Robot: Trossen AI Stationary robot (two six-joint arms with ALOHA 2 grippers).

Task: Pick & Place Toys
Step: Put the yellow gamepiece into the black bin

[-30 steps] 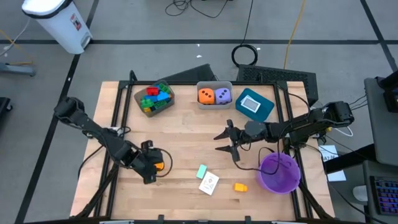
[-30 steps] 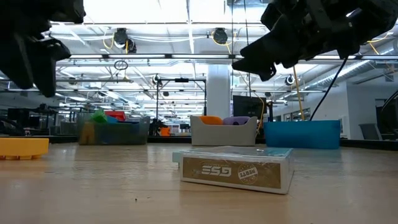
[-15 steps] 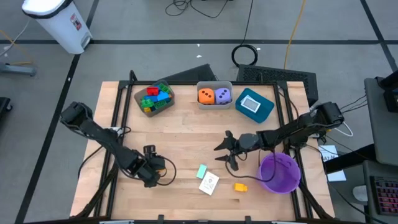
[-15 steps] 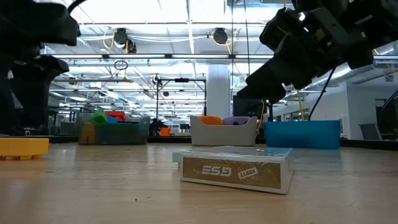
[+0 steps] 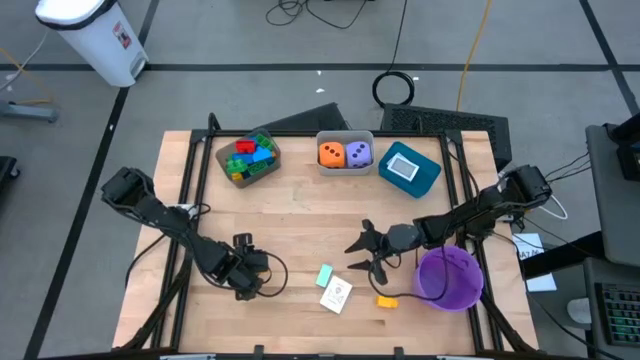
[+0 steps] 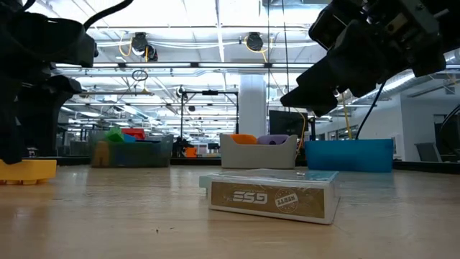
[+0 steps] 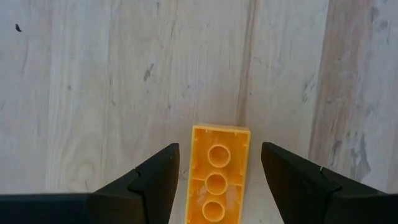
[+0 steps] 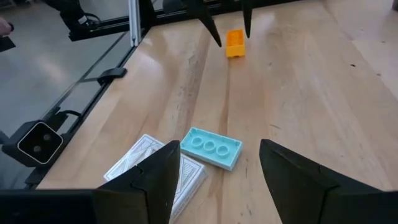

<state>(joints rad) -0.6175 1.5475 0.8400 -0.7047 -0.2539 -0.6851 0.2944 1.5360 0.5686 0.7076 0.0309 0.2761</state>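
While a pale wooden table (image 5: 300, 215) stands on grey floor, its far edge carries a bin of mixed blocks (image 5: 247, 157), a grey bin with two dice (image 5: 345, 154) and a teal bin (image 5: 409, 167). Left gripper (image 7: 216, 163) straddles an orange block (image 7: 217, 176), jaws apart. Right gripper (image 8: 219, 163) hovers open above a light-blue block (image 8: 211, 147) and cards (image 8: 158, 171).

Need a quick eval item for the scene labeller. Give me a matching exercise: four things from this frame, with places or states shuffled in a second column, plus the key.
Things:
1. left claw
2. purple bowl
3. dice
4. light blue block

Places or states:
A. in the grey bin at the table's far edge
B. open, straddling an orange block
C. lying on the table beside a card
D. at the table's right near corner

Pairs: 1-B, 2-D, 3-A, 4-C
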